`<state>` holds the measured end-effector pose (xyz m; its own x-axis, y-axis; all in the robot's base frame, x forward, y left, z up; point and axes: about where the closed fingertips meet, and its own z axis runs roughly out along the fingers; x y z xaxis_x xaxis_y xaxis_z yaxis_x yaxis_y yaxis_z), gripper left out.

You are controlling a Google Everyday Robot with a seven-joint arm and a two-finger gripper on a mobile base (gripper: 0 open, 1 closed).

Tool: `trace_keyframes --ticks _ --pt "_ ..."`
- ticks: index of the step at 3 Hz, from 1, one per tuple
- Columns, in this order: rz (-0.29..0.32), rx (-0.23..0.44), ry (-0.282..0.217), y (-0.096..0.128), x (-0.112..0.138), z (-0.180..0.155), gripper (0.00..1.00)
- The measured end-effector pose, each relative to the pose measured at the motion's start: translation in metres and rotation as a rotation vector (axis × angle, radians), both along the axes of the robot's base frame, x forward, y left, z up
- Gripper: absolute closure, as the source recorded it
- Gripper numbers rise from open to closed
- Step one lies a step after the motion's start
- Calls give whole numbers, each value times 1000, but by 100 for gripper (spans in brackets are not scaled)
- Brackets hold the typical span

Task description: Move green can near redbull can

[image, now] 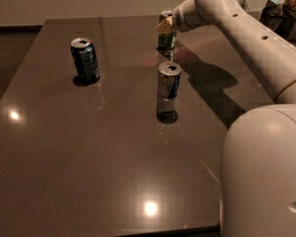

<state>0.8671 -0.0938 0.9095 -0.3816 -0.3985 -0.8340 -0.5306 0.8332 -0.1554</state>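
Note:
The green can stands upright near the far edge of the dark table, its upper part covered by my gripper. My gripper is at the top of the green can, reaching in from the right on the white arm. The redbull can, tall, slim and silver with blue panels, stands upright near the table's middle, a short way in front of the green can.
A dark blue can stands upright at the left of the table. The robot's white body fills the lower right. Dark objects sit beyond the table's far right corner.

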Motion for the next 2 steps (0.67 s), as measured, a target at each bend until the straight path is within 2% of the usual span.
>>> trace_keyframes --ticks 1,2 --pt "10 14 -15 3 -9 5 68" --pt "19 28 -16 -2 -29 11 92"
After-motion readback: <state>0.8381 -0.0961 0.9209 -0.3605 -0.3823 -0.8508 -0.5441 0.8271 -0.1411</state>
